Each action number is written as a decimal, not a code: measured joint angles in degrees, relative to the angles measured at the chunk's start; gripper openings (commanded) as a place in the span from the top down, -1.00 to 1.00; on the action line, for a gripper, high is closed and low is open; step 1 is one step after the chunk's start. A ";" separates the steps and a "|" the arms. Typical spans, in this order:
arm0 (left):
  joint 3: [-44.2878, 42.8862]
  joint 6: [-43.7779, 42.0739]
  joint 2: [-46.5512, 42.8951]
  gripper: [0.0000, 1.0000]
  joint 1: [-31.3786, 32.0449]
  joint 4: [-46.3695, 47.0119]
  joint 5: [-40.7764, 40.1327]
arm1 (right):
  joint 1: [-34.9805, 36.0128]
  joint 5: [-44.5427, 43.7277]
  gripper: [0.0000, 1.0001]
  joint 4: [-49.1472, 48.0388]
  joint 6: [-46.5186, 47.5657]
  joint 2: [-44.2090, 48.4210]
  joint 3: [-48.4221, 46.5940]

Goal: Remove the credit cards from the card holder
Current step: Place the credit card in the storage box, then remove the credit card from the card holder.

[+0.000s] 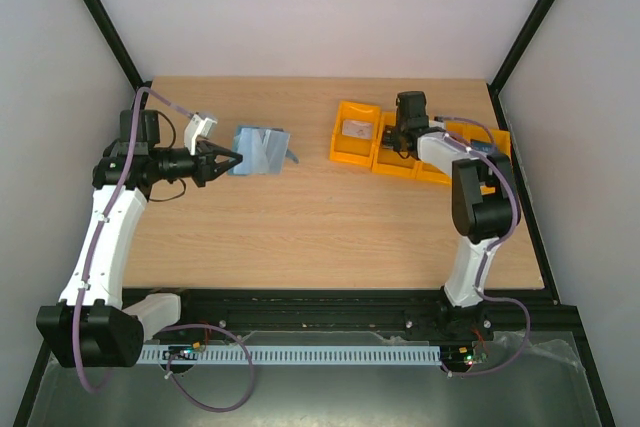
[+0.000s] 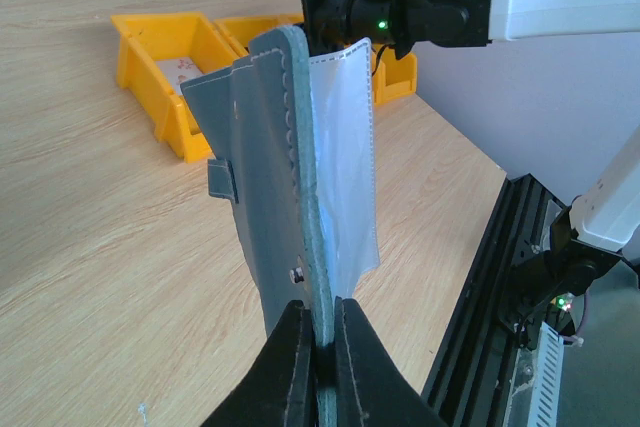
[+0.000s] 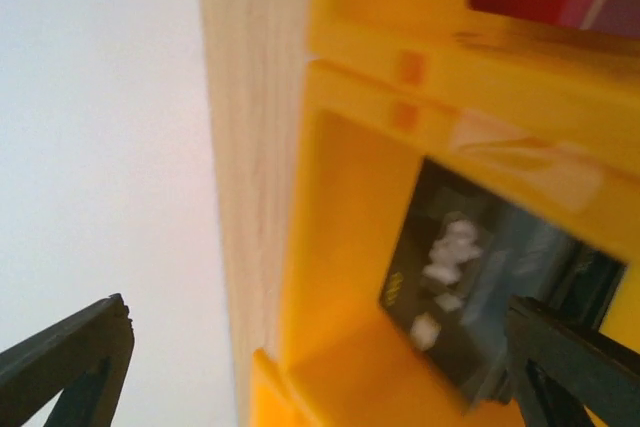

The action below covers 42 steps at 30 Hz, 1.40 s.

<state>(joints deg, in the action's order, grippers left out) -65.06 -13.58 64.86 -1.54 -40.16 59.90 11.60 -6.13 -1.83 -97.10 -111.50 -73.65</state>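
top cam overhead, wide; left wrist cam faces twd orange bins (image 2: 185, 127); right wrist close over them.

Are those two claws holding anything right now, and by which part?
The left gripper pinches the card holder by its stitched edge. The right gripper is open above an orange bin, holding nothing.

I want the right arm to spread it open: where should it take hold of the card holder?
Probably the pale pocket panel, at its far edge, coming from the end opposite the left tool. That tool pinches the near end of the card holder, and its panels splay apart, leaving the pale one clear of the teal cover.
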 measured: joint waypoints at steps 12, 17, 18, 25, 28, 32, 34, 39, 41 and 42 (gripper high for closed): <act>0.22 -0.11 0.00 0.95 0.00 -0.07 0.02 | 0.26 2.32 -0.97 -3.98 9.49 13.57 2.82; -0.76 -1.73 0.33 0.95 0.00 -2.47 0.59 | 1.60 13.66 -0.97 -16.04 23.06 17.88 4.39; -1.86 -2.47 0.66 0.95 0.00 -3.65 0.83 | 2.32 17.53 -0.97 -19.43 26.18 17.94 4.46; -14.95 -9.51 2.51 0.95 0.02 -11.47 4.85 | 12.04 48.48 -0.97 -41.88 43.85 20.39 12.63; -20.20 -13.03 2.80 0.95 0.02 -15.17 8.07 | 15.69 57.77 -0.97 -48.68 47.28 21.62 16.63; -22.75 -16.46 2.82 0.95 0.04 -19.26 11.96 | 19.74 65.64 -0.87 -53.13 51.49 22.18 17.51; -22.75 -17.55 2.93 0.95 0.02 -20.65 12.79 | 20.83 67.28 -0.76 -54.10 52.85 22.29 17.35; -22.75 -19.19 3.26 0.95 0.02 -22.60 13.88 | 21.84 68.57 -0.57 -54.27 54.53 22.23 16.52; -22.75 -19.54 3.26 0.95 0.02 -22.80 14.14 | 22.23 68.76 -0.44 -54.23 54.75 22.08 15.82; -22.73 -19.71 3.26 0.95 0.02 -22.86 14.25 | 22.62 68.89 -0.35 -54.21 54.84 22.03 15.45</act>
<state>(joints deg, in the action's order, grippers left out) -87.79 -33.30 68.12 -1.52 -63.02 74.15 34.22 62.76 -56.03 -42.26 -89.47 -58.19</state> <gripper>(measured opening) 0.051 0.774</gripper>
